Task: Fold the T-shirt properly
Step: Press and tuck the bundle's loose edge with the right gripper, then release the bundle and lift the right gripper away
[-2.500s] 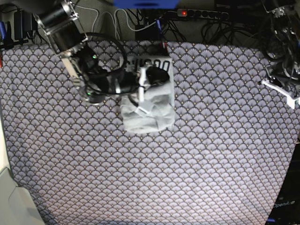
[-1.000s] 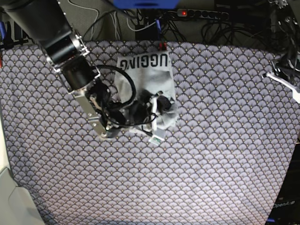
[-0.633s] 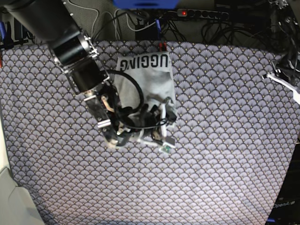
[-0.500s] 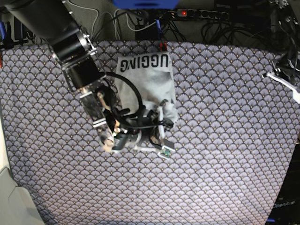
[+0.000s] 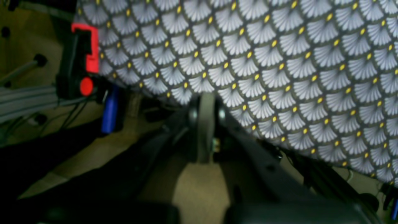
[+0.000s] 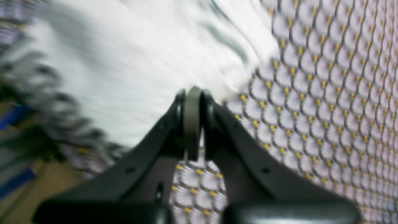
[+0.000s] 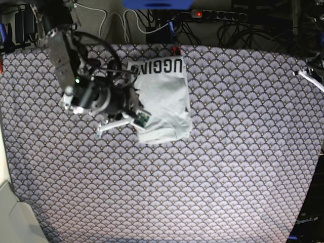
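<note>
The T-shirt (image 7: pixel 164 98) lies folded in a light grey rectangle at the back middle of the tablecloth (image 7: pixel 228 152), black lettering along its far end. Its near end is a little rumpled. My right gripper (image 7: pixel 136 114) hovers at the shirt's left edge. In the right wrist view its jaws are shut (image 6: pixel 192 93) with nothing between them, the pale T-shirt (image 6: pixel 124 62) blurred behind them. My left gripper (image 5: pixel 206 99) is shut and empty, off the table's far right edge; only a white part of it (image 7: pixel 306 76) shows in the base view.
Cables and a power strip (image 7: pixel 212 15) run along the table's back edge. A red and black clamp (image 5: pixel 84 59) grips the tablecloth edge (image 5: pixel 174 93) near my left gripper. A pale box corner (image 7: pixel 12 212) sits at the front left.
My right arm has drawn back from the shirt's near end toward the left and rear. The shirt now lies uncovered and flatter. The left arm has moved a little up and to the far right.
</note>
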You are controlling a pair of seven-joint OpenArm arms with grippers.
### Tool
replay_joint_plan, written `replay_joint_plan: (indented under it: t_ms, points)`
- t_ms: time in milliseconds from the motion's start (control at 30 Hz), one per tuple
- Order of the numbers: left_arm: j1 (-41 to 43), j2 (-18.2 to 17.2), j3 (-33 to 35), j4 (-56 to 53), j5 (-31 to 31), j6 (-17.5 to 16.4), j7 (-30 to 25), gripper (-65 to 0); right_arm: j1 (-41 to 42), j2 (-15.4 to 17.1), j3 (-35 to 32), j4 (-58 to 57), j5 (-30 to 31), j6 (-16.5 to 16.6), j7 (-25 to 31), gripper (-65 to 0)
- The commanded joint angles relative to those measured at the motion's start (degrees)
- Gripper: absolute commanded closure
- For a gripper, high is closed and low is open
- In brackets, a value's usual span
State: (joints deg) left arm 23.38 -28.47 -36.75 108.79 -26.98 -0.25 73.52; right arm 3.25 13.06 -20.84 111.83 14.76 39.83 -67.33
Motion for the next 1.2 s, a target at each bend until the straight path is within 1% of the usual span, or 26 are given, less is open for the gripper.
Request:
replay_joint_plan:
  t_ms: [0, 100, 233, 300, 467, 533, 600, 700, 767, 800, 867, 900, 933, 1000, 1067, 1133, 1167]
  points:
    - [0.9, -1.1, -0.6, 0.7, 0.1, -0.1, -0.2, -0.2, -1.2, -0.2, 0.8, 1.4, -0.1, 0.2, 0.0, 0.0]
    - [1.5, -0.8, -0.6, 1.1, 0.1, -0.1, -0.2, -0.2, -4.2, -0.5, 1.1, 1.4, -0.1, 0.2, 1.2, 0.0]
    - [3.6, -0.7, -0.5, 0.8, 0.1, -0.1, -0.8, -0.2, -6.6, -1.9, 1.1, 1.3, -0.1, 0.2, 1.6, 0.0]
    - [4.4, -0.7, -0.6, 0.7, 0.1, -0.1, -0.8, -0.2, -7.7, -2.1, 0.9, 0.8, -0.1, 0.2, 3.2, 0.0]
    - [6.1, -0.7, -0.7, 0.7, 0.5, -0.1, -0.9, -0.2, -6.8, -2.2, 0.9, -5.8, -0.4, 0.2, 6.0, 0.0]
    - [6.6, -0.7, -0.7, 0.6, 0.5, -0.1, -0.9, -0.2, -6.5, -2.1, 0.9, -9.5, -0.4, 0.2, 6.5, 0.0]
    - [7.4, -0.7, -0.7, -0.8, 0.5, -0.1, -1.0, -0.2, -6.4, -2.0, 1.1, -10.8, -0.4, 0.2, 6.5, 0.0]
    - [8.3, -0.7, -0.6, -3.2, 0.2, -0.1, -3.8, -0.2, -7.4, -1.6, 1.2, -4.7, -0.4, 0.2, 6.0, 0.0]
    - [8.9, -0.7, -0.6, -3.8, 0.1, -0.1, -5.9, -0.2, -8.8, -0.3, 1.9, 1.8, -0.5, 0.2, 4.2, 0.0]
    - [9.3, -0.7, -0.6, -3.9, 0.1, -0.1, -6.1, -0.2, -9.4, -0.2, 2.6, 3.9, -0.3, 0.2, 2.8, 0.0]
    - [10.8, -0.8, -0.4, -4.1, 0.1, -0.2, -7.2, -0.2, -9.5, 0.0, 3.9, 4.4, -0.2, 0.2, 1.1, 0.0]
    - [11.3, -0.8, -0.2, -4.0, 0.0, -0.8, -8.0, -0.2, -10.0, 0.2, 4.6, 4.4, -0.3, 0.2, 1.3, 0.0]
    - [11.7, -0.7, -0.2, -4.0, 0.0, -2.2, -8.5, -0.2, -10.9, 0.3, 5.2, 4.4, -0.3, 0.2, 1.5, 0.0]
    - [12.7, -0.5, -0.2, -4.2, 0.1, -6.4, -9.4, -0.2, -12.7, 0.4, 8.1, 4.4, -0.4, 0.2, 2.1, 0.0]
    - [12.9, 0.9, -0.2, -4.2, 0.5, -9.9, -9.2, -0.3, -14.0, 1.8, 12.1, 4.4, -0.5, 0.2, 2.1, 0.0]
    - [13.0, 1.8, -0.2, -4.2, 0.5, -12.2, -9.2, -0.3, -15.5, 2.8, 15.7, 4.4, -0.4, 0.2, 2.1, 0.0]
    - [13.2, 2.2, -0.1, -4.2, 0.6, -12.8, -9.2, -0.3, -16.4, 3.7, 17.4, 4.4, -0.4, 0.2, 2.1, 0.0]
